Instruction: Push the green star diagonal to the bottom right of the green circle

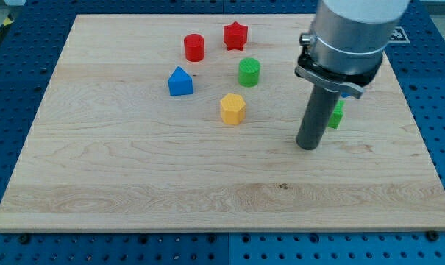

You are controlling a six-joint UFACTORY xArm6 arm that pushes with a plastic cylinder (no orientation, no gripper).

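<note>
A green block (pixel 337 112), mostly hidden behind the dark rod so its star shape cannot be confirmed, sits right of centre, touching or just beside my tip (pixel 307 146). The green cylinder-shaped circle block (pixel 249 72) lies to its upper left. The rod has no fingers to open or close; further left on the pale wooden board (pixel 134 184) are a yellow hexagonal block (pixel 232 108), a blue house-shaped block (pixel 180 82), a red cylinder (pixel 194 48) and a red star (pixel 235 35).

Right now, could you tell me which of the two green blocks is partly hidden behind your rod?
The green star, right beside my tip; the green circle stands fully visible.

Bright, even overhead light; short soft shadows under the blocks, sharp focus, faint sheen on the board (pixel 134 184)
</note>
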